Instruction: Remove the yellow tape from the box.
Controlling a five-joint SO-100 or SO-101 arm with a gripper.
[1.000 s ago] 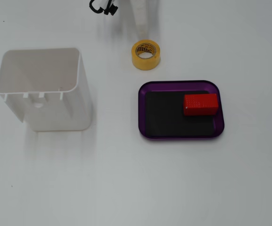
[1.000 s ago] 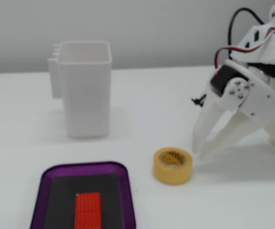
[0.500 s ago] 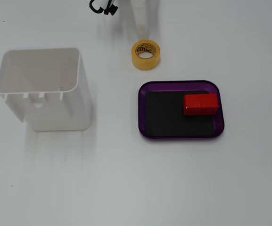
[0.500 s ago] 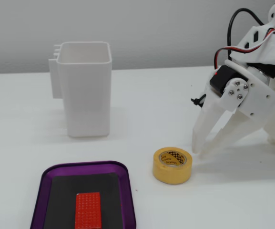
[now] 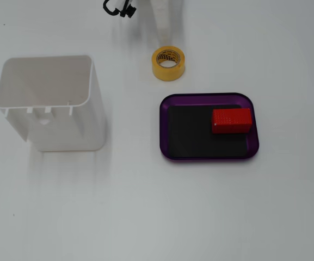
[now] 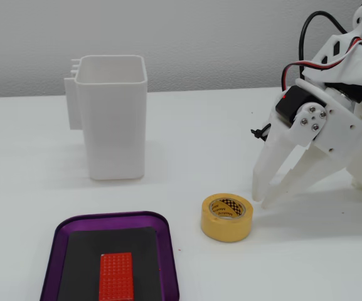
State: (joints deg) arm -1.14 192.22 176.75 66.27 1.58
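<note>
The yellow tape (image 5: 168, 63) lies flat on the white table, outside the box, hollow core facing up. In a fixed view it (image 6: 227, 217) sits just right of the box's far right corner. The box (image 5: 167, 147) is a shallow purple tray with a black floor; it also shows in a fixed view (image 6: 168, 251). It holds only a red block (image 5: 231, 120). My white gripper (image 6: 261, 197) points down with its tips near the table, just beside the tape and apart from it. Its jaws are closed and empty. In a fixed view it (image 5: 165, 41) is faint against the table.
A tall white plastic bin (image 5: 48, 103) stands left of the box, open side up; it also shows in a fixed view (image 6: 113, 116). The red block (image 6: 116, 276) lies in the box's black floor. Black and red cables (image 6: 312, 37) hang by the arm.
</note>
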